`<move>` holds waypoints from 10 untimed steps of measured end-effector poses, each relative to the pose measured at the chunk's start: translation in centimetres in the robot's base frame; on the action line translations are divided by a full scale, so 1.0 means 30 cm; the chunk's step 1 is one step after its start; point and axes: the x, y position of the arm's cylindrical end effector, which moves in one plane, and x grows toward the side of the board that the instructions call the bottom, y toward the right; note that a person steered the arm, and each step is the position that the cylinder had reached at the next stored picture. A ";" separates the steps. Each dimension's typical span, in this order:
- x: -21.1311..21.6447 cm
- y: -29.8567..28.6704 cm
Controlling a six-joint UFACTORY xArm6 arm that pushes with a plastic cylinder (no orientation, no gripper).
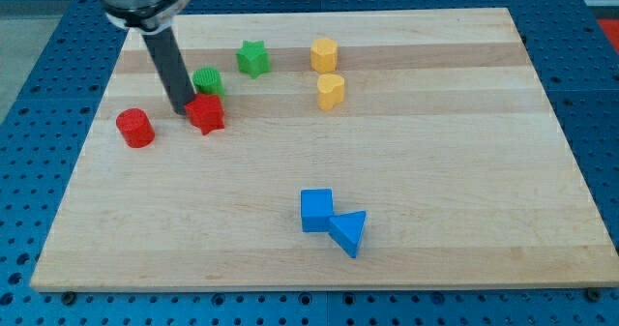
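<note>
Red is what sits under our rod: my tip (184, 110) stands at the left edge of the red star (206, 114), touching it or very nearly so, with the green cylinder (207, 80) just behind it toward the view's top. We carry no pincer at all, only this bare rod, so nothing is held and nothing can be. The red cylinder (135, 128) lies apart on the view's left.

Further along toward the view's right stands the green star (253, 58), then the yellow hexagon (324, 53) with the yellow heart (331, 91) just below it. Well apart, near the view's bottom, the blue cube (316, 210) touches the blue wedge (349, 232) at a corner. All rest on the wooden board (455, 171).

In our judgement, a star pushed off its centre line will spin away, so contact low and square on a flat between its points serves best, keeping clear of the green cylinder.
</note>
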 end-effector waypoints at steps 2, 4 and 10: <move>-0.003 -0.002; -0.035 -0.264; 0.149 0.006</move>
